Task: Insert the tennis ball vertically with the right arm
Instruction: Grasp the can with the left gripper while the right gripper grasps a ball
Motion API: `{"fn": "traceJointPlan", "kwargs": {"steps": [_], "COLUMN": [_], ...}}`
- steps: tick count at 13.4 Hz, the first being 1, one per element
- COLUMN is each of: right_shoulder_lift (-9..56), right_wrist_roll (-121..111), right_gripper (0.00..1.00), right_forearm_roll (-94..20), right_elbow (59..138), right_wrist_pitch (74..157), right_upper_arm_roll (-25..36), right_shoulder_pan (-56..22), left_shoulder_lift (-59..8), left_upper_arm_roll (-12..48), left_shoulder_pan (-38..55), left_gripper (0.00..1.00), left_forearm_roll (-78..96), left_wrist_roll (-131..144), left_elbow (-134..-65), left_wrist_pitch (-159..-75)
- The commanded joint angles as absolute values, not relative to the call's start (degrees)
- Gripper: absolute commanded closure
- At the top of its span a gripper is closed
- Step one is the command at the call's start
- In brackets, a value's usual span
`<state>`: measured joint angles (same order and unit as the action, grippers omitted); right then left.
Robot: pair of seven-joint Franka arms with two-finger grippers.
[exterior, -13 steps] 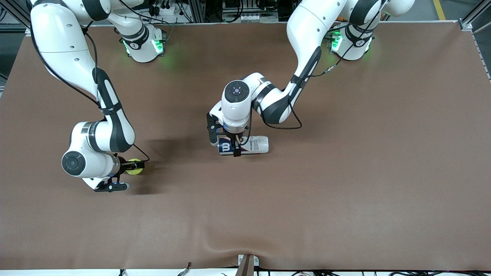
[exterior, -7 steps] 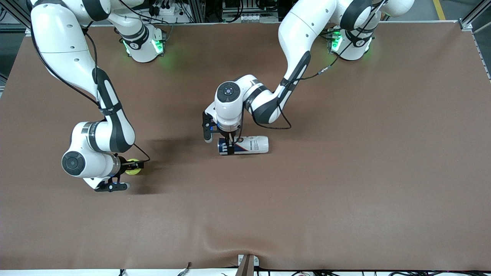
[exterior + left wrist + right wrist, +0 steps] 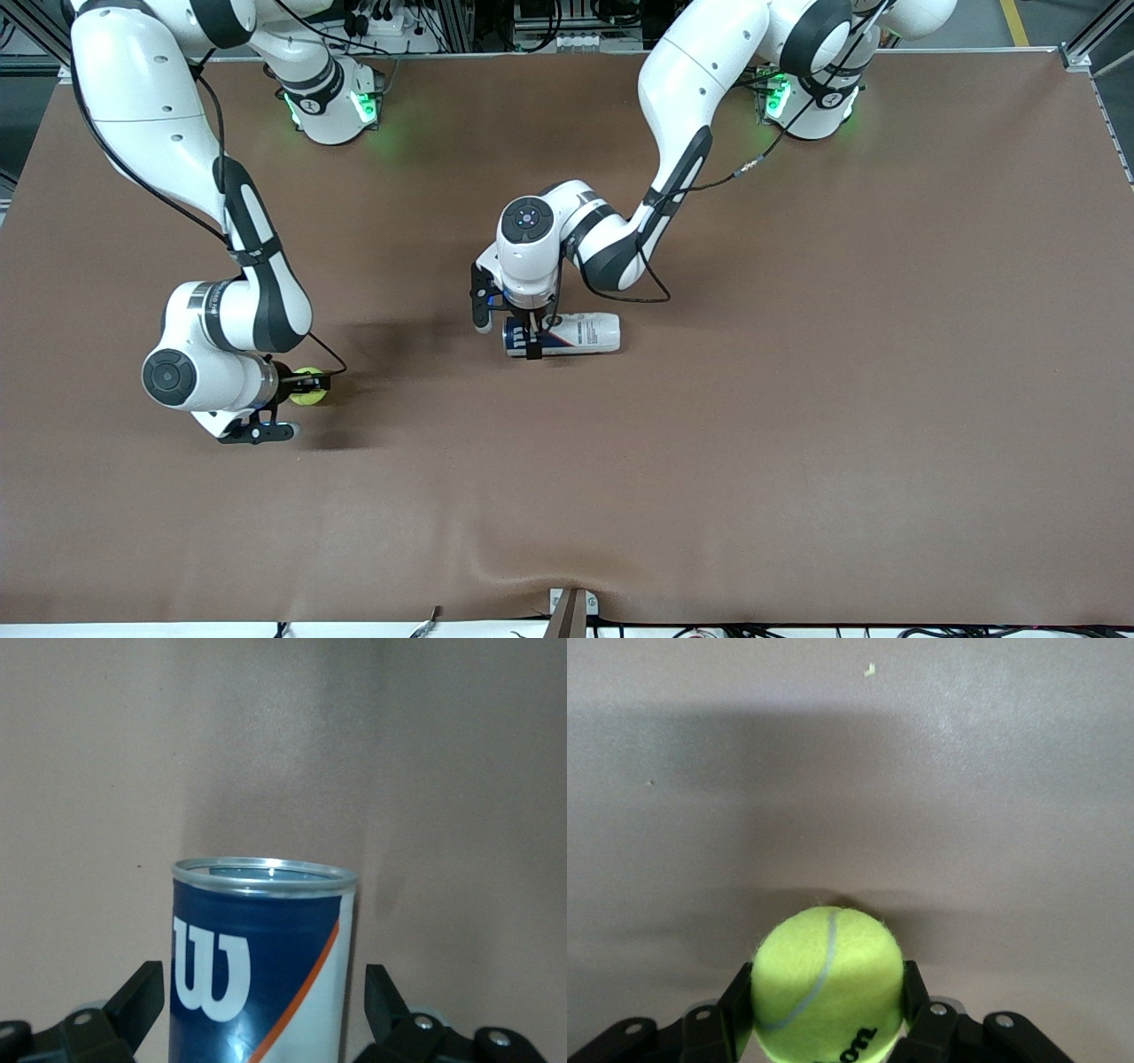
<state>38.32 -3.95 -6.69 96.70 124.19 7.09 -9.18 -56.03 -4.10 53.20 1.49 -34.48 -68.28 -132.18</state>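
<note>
A yellow-green tennis ball [image 3: 310,391] [image 3: 828,979] sits low at the table toward the right arm's end, and my right gripper [image 3: 306,386] [image 3: 827,1008] is shut on it, a finger pressed to each side. A blue and white ball can [image 3: 576,333] [image 3: 261,966] lies on its side mid-table, its open metal rim toward the right arm's end. My left gripper [image 3: 531,337] [image 3: 263,1005] straddles the can near that rim. It is open, with a gap between each finger and the can's wall.
The brown table mat [image 3: 797,399] has a raised wrinkle at its front edge [image 3: 549,567]. Both arm bases [image 3: 332,111] stand along the edge farthest from the front camera.
My right gripper has shut on the tennis ball. The left arm has shifted slightly toward the can's open end and come lower over it, its fingers still open.
</note>
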Motion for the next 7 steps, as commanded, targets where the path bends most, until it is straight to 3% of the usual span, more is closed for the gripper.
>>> {"fn": "traceJointPlan", "kwargs": {"steps": [1, 7], "right_shoulder_lift": [38.1, 35.4], "right_wrist_roll": [-5.3, -8.3], "right_gripper": [0.63, 0.64], "right_forearm_roll": [-7.6, -7.8], "right_elbow": [94.6, 91.9], "right_wrist_pitch": [124.4, 124.3], "right_upper_arm_roll": [6.8, 6.7], "right_shoulder_pan": [-7.6, -6.9], "left_shoulder_lift": [-58.4, -59.5], "left_upper_arm_roll": [-5.4, -6.1], "left_shoulder_pan": [54.1, 54.1], "left_gripper": [0.00, 0.00], "left_forearm_roll": [0.9, 0.9], "left_wrist_roll": [-35.3, -35.6], "left_elbow": [-66.0, -66.0], "left_wrist_pitch": [-133.9, -135.6]}}
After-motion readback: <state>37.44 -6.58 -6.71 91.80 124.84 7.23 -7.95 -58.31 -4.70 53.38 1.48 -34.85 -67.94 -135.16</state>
